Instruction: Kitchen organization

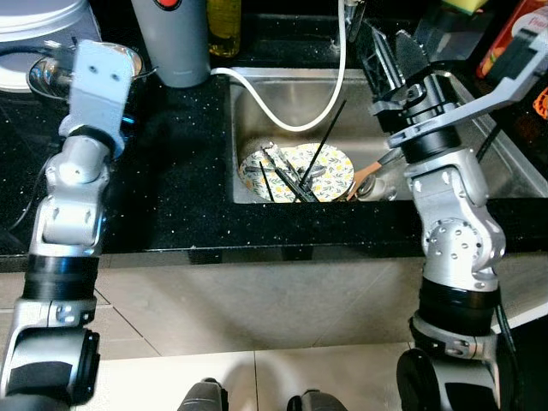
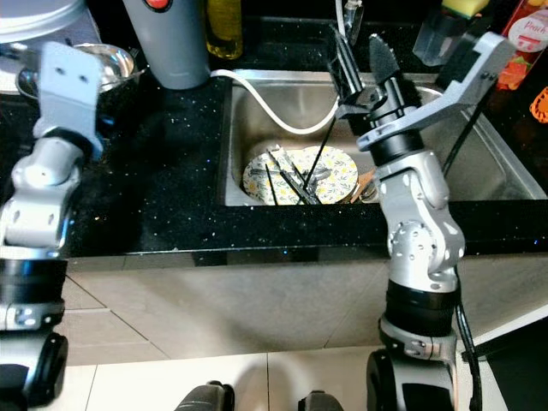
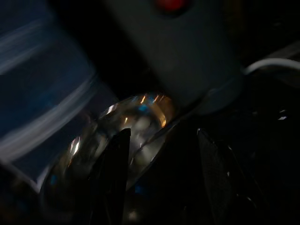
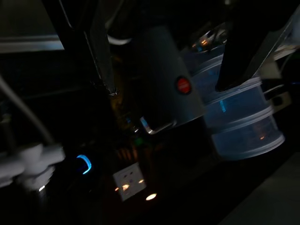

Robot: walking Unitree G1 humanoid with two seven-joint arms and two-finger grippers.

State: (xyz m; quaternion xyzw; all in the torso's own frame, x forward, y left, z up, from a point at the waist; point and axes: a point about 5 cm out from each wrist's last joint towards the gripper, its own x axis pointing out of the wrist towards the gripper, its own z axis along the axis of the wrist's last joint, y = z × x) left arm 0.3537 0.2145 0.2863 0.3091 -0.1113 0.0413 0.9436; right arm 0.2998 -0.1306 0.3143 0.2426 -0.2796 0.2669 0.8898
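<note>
A yellow floral plate (image 1: 336, 164) lies in the steel sink (image 1: 479, 150) with black chopsticks and utensils (image 1: 287, 175) across it. A wooden spoon (image 1: 368, 174) lies beside it. One thin black chopstick (image 1: 327, 141) slants up from the plate toward my right wrist; whether it touches is unclear. My right gripper (image 1: 392, 56) hangs open above the sink's back edge, holding nothing. My left gripper (image 3: 161, 154) is open over the counter at the far left. Its fingers (image 3: 115, 173) point at a shiny steel bowl (image 3: 136, 122), whose rim lies between their tips.
A white hose (image 1: 282, 116) curves into the sink. A grey canister with a red button (image 1: 175, 43), a bottle of oil (image 1: 224, 26) and stacked plastic containers (image 1: 38, 21) line the back of the black counter (image 1: 171, 171). Red packets (image 1: 514, 34) stand at the back right.
</note>
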